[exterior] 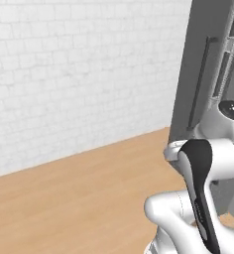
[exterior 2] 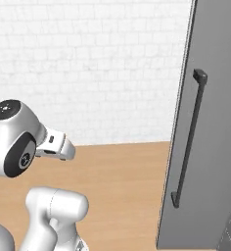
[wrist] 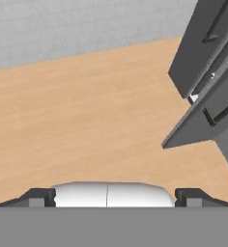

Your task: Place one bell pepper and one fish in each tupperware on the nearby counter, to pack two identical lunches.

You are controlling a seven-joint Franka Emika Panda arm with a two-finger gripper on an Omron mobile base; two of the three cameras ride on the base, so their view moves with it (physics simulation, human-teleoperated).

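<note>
In the hand view my gripper (wrist: 116,198) stands open, its two dark fingertips (wrist: 38,197) far apart with nothing between them. It looks down over a light-brown wooden floor (wrist: 87,111) that runs up to a white brick wall (wrist: 63,29). The bell peppers, the fish, the tupperware and the counter are out of view. My white arm (exterior: 203,188) rises at the lower right of the left base view, and its elbow (exterior 2: 12,139) shows at the left of the right base view.
A tall grey door (exterior 2: 213,122) with a long dark handle (exterior 2: 188,142) stands open on the right, close to the arm. Its edge (exterior: 196,74) and dark grey panels (wrist: 207,111) behind it crowd the right side. Bare floor (exterior: 74,198) spreads to the left.
</note>
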